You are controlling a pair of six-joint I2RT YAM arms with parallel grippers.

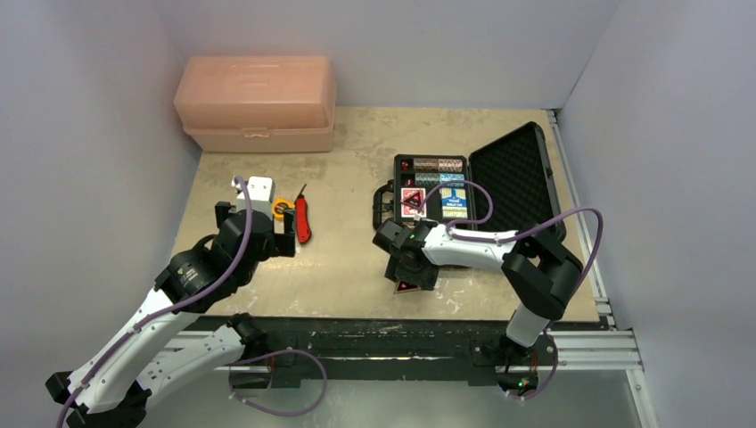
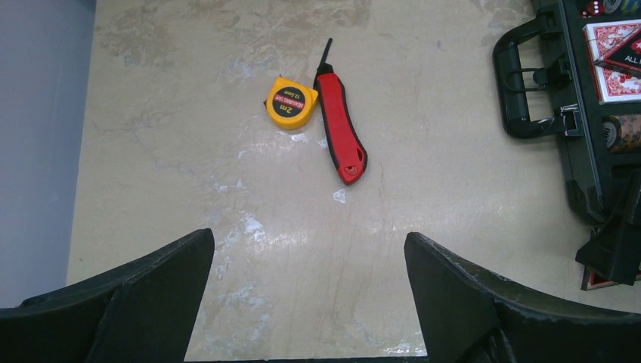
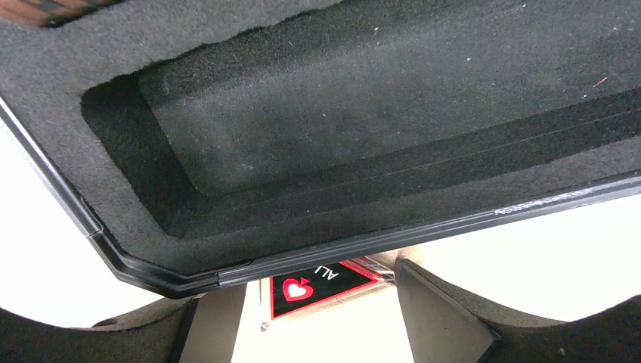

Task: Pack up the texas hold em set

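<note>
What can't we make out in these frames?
- Top view: triangular token mostly under the right gripper; chip stacks too small to count.
- Right wrist: token lettering cut off by the case rim.
- Left wrist: case cut off by the right edge.

Table (image 1: 348, 259), centre strip, 6 to 12 o'clock: bare, passable.
11 o'clock: peach box (image 1: 256, 102) along the back edge.
9 o'clock: red knife (image 1: 303, 223) and tape measure (image 1: 283, 208) side by side.
2 o'clock: open case (image 1: 395, 192), lid (image 1: 513, 174) spread toward 3 o'clock.
5 o'clock: case rim close ahead of the right gripper (image 1: 412, 272), triangular token (image 1: 408, 286) beneath it.
</note>
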